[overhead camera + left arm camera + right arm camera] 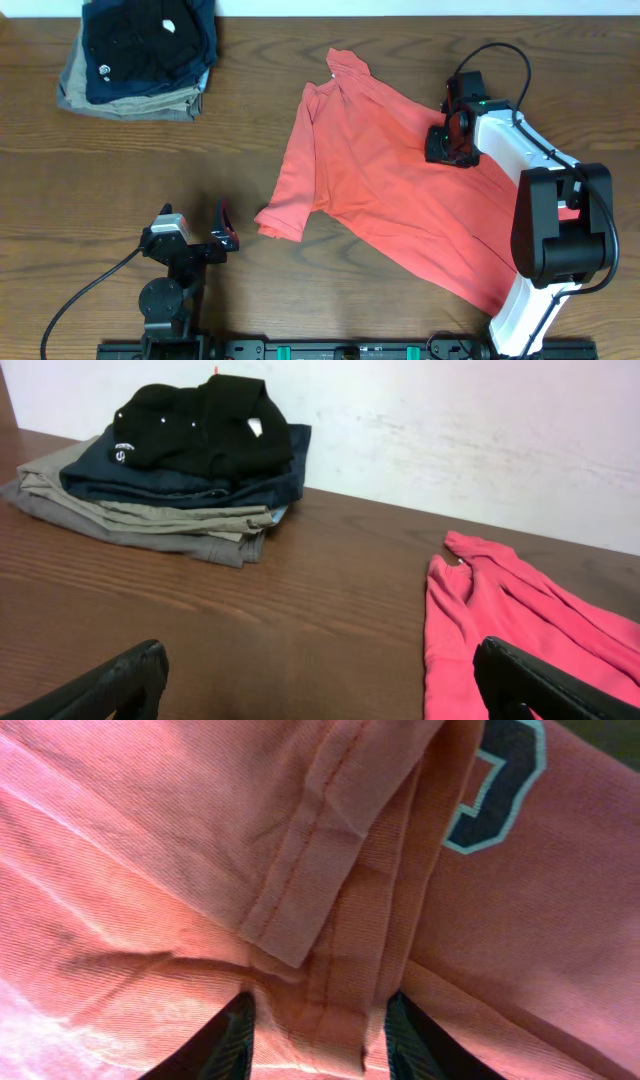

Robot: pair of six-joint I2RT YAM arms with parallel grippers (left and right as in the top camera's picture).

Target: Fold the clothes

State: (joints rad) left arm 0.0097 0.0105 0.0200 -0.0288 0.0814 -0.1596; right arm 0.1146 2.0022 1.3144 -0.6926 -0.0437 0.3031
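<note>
First fold in hand: the right gripper (315,1032) pinches the T-shirt's (390,200) bunched cloth near the shirt's far edge (left gripper (226,228) gapes, holding nothing); next, probably lift and carry it across.

- Overhead: looks straight down, far enough off to take in the whole table (120,170).
- Left wrist: low, facing level across the table to the folded pile (170,470) and the T-shirt (500,620) (both also seen from above).
- Right wrist: very close, facing down onto the T-shirt's cloth.
</note>
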